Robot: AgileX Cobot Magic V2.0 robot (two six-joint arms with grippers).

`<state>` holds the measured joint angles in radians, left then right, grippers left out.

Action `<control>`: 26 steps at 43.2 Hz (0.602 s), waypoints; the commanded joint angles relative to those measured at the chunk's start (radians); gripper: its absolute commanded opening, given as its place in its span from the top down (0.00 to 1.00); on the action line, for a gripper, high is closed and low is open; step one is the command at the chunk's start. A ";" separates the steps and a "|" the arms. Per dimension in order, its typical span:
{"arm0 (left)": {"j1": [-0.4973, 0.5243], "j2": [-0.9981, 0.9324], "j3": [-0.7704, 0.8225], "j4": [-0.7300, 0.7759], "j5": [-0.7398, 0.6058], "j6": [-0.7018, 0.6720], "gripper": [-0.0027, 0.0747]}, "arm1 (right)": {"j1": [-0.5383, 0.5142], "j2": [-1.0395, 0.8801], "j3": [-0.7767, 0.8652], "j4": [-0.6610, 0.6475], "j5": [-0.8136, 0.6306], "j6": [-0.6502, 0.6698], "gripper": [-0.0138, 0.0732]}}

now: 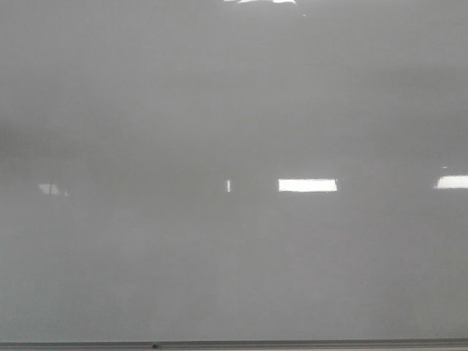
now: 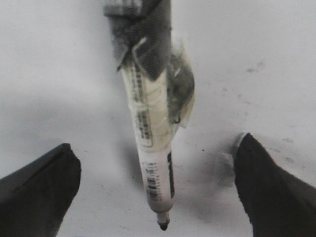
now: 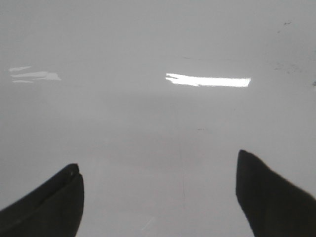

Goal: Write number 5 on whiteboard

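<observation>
Whiteboard [image 1: 234,248] fills front view, bare, no 5 yet. Left gripper [image 2: 158,190] fingers spread wide; marker [image 2: 153,153] looks taped to wrist mount, not pinched. Right gripper [image 3: 158,192] wide open, empty. I'd press lightly — board glossy, tip skids.

The setting reads as an indoor office, classroom or lab, though little of it shows. A glossy grey-white whiteboard [image 1: 219,110] with a thin metal frame edge [image 1: 292,344] fills the front view, and bright rectangular reflections [image 1: 307,185] on it suggest ceiling light panels overhead.
</observation>
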<state>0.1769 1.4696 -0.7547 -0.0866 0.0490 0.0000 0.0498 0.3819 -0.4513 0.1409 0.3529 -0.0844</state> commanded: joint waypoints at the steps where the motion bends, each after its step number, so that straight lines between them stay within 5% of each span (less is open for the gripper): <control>1: -0.008 -0.009 -0.032 -0.003 -0.084 -0.012 0.28 | -0.001 0.014 -0.035 0.003 -0.078 0.003 0.10; 15: -0.008 -0.016 -0.032 -0.003 -0.039 -0.012 0.94 | -0.001 0.014 -0.035 0.003 -0.077 0.003 0.10; 21: -0.008 -0.058 -0.034 0.005 0.023 -0.012 0.99 | -0.001 0.014 -0.035 0.003 -0.078 0.003 0.10; 26: -0.008 -0.133 -0.073 0.010 0.218 -0.012 0.99 | -0.001 0.014 -0.035 0.003 -0.081 0.003 0.10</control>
<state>0.1721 1.4237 -0.7693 -0.0804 0.1923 0.0000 0.0498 0.3819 -0.4513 0.1409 0.3529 -0.0844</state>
